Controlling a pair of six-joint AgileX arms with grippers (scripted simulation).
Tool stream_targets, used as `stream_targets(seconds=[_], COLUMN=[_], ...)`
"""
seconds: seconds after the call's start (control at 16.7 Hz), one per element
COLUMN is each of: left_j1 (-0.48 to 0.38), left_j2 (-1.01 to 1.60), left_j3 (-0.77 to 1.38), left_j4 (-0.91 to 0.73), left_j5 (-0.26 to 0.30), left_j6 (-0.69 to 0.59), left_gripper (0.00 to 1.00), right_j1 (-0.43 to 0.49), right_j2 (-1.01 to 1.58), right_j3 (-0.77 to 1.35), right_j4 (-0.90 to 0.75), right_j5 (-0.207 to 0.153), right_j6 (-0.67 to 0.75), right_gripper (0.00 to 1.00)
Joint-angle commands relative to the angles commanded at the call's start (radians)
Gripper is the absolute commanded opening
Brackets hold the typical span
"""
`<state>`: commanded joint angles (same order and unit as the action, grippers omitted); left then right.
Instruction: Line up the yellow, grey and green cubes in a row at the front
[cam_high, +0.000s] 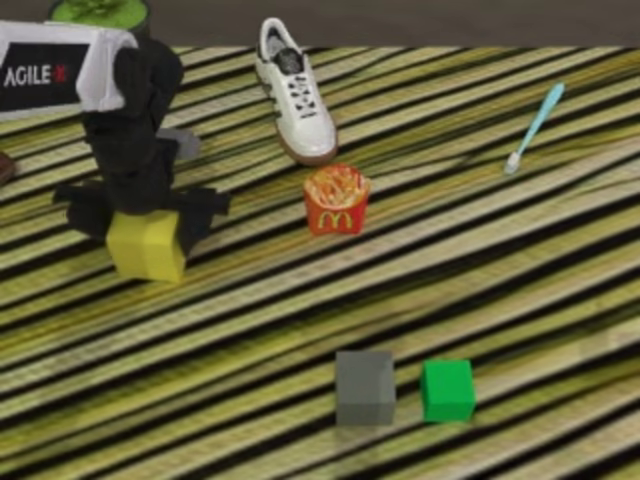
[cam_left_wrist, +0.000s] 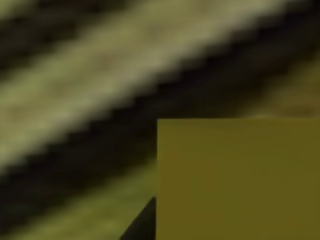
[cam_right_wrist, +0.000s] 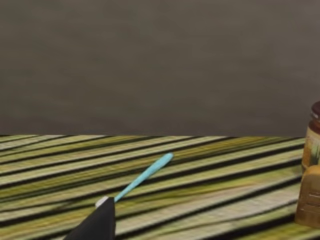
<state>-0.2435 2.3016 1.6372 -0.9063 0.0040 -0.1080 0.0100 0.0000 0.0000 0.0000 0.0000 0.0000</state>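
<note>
The large bright yellow cube (cam_left_wrist: 235, 180) sits clasped in the left pincer (cam_high: 140, 215); it should travel low toward the dull grey cube (cam_high: 365, 388), landing square alongside.

Left gripper (cam_high: 140, 215) sits right over the yellow cube (cam_high: 148, 246) on the table's (cam_high: 250, 330) left side, looks like it's straddling it but the arm hides the contact. Grey cube (cam_high: 365, 387) and green cube (cam_high: 447, 390) sit side by side at the front, grey to the left. Fries carton (cam_high: 337, 201) is mid-table, shoe (cam_high: 293, 89) behind it, toothbrush (cam_high: 534, 127) far right.
</note>
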Motion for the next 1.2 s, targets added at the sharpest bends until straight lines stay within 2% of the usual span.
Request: stream_targets(seconds=[0.36, 0.96, 1.2], left_j1=[0.0, 0.001, 0.012], left_j2=[0.0, -0.008, -0.043], left_j3=[0.0, 0.005, 0.076], left_j4=[0.0, -0.006, -0.117], left_j5=[0.0, -0.001, -0.001], left_j6=[0.0, 0.001, -0.002], left_gripper=[0.02, 0.0, 0.0], right_j1=[0.0, 0.0, 0.0], right_j2=[0.0, 0.0, 0.0], right_j3=[0.0, 0.0, 0.0], right_j4=[0.0, 0.0, 0.0], right_j5=[0.0, 0.0, 0.0], right_j6=[0.0, 0.0, 0.0], right_gripper=[1.0, 1.0, 1.0])
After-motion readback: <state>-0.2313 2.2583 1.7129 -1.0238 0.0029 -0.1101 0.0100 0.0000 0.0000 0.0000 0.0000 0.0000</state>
